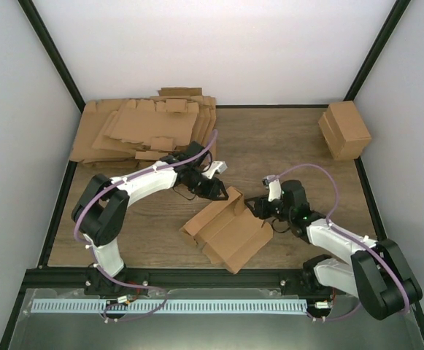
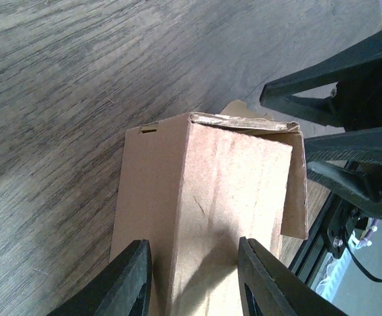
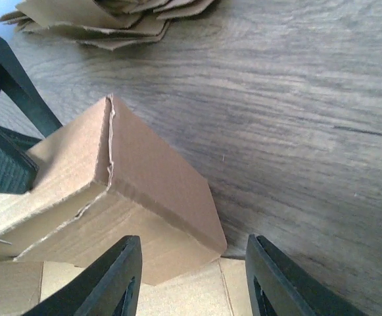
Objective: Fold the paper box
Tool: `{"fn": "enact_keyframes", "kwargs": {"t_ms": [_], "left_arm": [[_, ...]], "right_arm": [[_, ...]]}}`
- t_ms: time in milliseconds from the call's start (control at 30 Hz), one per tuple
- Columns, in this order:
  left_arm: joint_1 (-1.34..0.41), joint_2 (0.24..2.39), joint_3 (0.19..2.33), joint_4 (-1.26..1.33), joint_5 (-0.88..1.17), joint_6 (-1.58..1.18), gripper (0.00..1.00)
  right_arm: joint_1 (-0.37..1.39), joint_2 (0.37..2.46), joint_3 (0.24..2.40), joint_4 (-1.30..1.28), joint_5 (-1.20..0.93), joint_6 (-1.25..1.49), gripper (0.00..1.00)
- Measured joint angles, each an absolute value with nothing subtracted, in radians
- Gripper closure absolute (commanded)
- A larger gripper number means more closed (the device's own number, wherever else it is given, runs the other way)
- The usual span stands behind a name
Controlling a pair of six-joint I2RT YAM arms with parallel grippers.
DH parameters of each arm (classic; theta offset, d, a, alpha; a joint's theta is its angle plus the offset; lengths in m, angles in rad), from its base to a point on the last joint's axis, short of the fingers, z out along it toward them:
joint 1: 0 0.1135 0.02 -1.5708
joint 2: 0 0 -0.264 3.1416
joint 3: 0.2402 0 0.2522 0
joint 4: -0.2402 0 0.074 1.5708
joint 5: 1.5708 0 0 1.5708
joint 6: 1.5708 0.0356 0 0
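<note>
The paper box [image 1: 226, 230] lies part-folded in the middle of the table, with a raised wall at its far end. My left gripper [image 1: 215, 191] is open at that far end; in the left wrist view [image 2: 194, 276] its fingers stand either side of the upright brown panel [image 2: 230, 191] without closing on it. My right gripper [image 1: 259, 208] is open at the box's right side; in the right wrist view [image 3: 194, 280] a folded flap corner [image 3: 151, 178] lies between its fingers. Each gripper's fingers show in the other's wrist view.
A thick pile of brown cardboard sheets [image 1: 146, 127] lies at the back left and shows in the right wrist view [image 3: 112, 20]. A blocky brown carton [image 1: 345, 130] stands at the back right. Black frame rails border the wooden table [image 1: 284, 146].
</note>
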State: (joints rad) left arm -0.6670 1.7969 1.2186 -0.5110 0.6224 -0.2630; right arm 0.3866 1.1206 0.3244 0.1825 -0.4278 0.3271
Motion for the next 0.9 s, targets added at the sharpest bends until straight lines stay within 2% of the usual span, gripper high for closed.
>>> {"fn": "enact_keyframes", "kwargs": {"t_ms": [467, 633, 700, 800, 900], "left_arm": [[-0.665, 1.822, 1.225, -0.506, 0.672, -0.26, 0.61], [-0.659, 1.845, 1.243, -0.502, 0.69, -0.26, 0.61], [-0.655, 1.849, 1.248, -0.503, 0.694, -0.26, 0.58], [-0.648, 1.856, 1.258, -0.497, 0.709, -0.258, 0.44], [-0.637, 1.858, 1.263, -0.492, 0.724, -0.253, 0.42]], "right_arm": [[0.45, 1.295, 0.308, 0.41, -0.387, 0.274, 0.58], [0.455, 1.35, 0.301, 0.511, -0.384, 0.243, 0.55], [0.458, 1.367, 0.297, 0.544, -0.385, 0.234, 0.54], [0.462, 1.404, 0.297, 0.588, -0.392, 0.212, 0.53], [0.463, 1.435, 0.299, 0.623, -0.4, 0.194, 0.52]]}}
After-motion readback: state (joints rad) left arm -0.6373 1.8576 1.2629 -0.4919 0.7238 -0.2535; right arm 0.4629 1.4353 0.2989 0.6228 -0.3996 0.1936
